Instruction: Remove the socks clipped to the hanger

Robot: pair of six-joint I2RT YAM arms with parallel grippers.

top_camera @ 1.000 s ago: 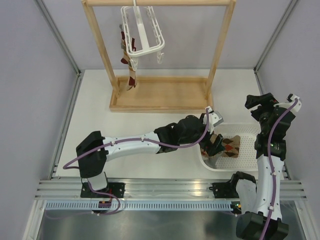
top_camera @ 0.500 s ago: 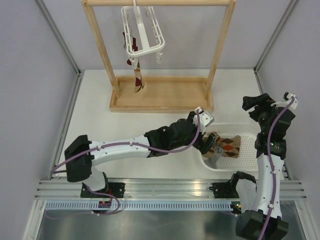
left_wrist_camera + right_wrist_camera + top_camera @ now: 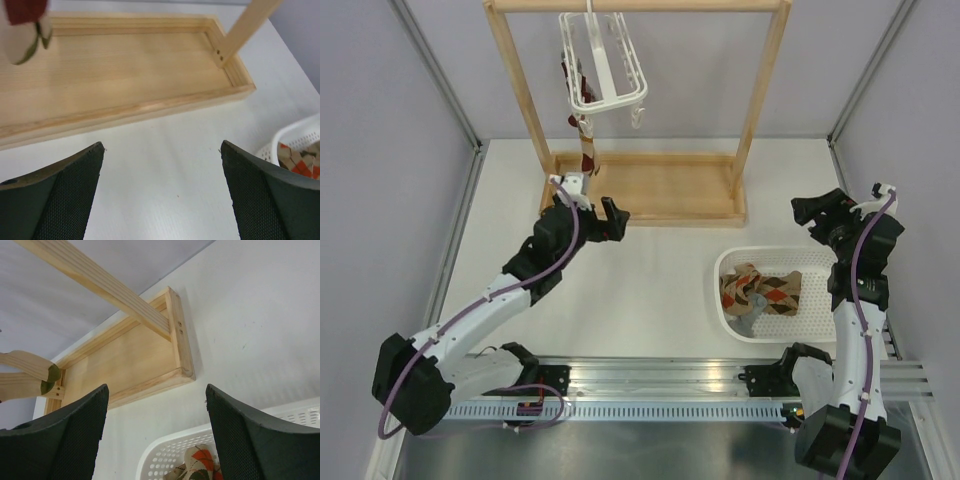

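Left gripper [image 3: 161, 145], right gripper [image 3: 156, 387] gape empty; hanger [image 3: 610, 100] half hides its socks [image 3: 586, 150], perhaps two.

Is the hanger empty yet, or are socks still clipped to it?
Not empty: on the hanger, left side, a patterned sock hangs clipped, over the wooden rack base. Others: cannot tell.

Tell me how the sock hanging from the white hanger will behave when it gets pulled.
The sock hangs limp and thin, so it will probably be floppy and light, draping once gripped. The hanger dangles by one hook from the wooden rack, so a tug would likely swing or tilt it before the sock comes free.
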